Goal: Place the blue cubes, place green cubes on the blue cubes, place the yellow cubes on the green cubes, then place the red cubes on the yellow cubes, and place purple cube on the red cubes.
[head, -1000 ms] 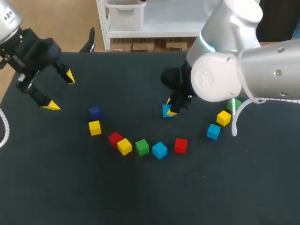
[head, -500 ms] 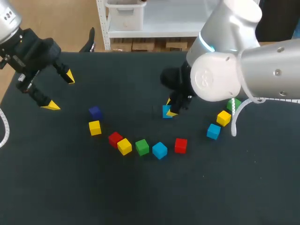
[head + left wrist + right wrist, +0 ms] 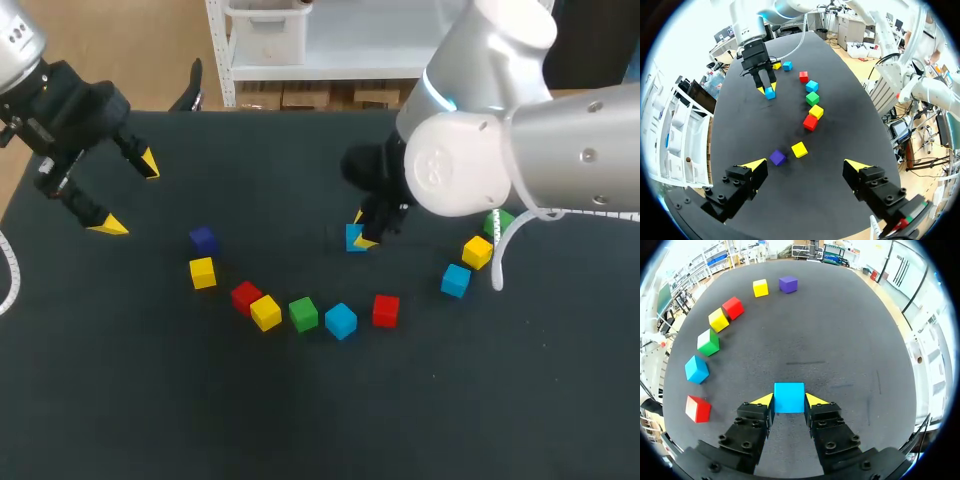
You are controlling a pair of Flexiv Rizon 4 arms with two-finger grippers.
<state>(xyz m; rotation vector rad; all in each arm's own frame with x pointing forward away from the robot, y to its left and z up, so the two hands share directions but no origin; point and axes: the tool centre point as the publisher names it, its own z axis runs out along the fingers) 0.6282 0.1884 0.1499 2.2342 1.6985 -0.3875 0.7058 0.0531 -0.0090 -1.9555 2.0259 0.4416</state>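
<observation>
The right arm (image 3: 520, 150) is covering part of the centre-right green cube (image 3: 506, 222) and part of the mid-frame blue cube (image 3: 353, 238).

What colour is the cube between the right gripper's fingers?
A blue cube, clearest in the right wrist view.

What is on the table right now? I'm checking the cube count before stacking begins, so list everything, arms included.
blue cubes: three, blue; one in the curved row, one at the right, one in the right gripper.
green cubes: two, green; one in the row, one at the far right, partly hidden.
yellow cubes: three, yellow; one in the row, one at its left end, one at the right.
red cubes: two, red; both in the row, the other at its right end.
purple cube: one, purple; just behind the leftmost yellow.
table: one, black.
left gripper: open, empty, over the table's left.
right gripper: shut on a blue cube, mid-table.
</observation>
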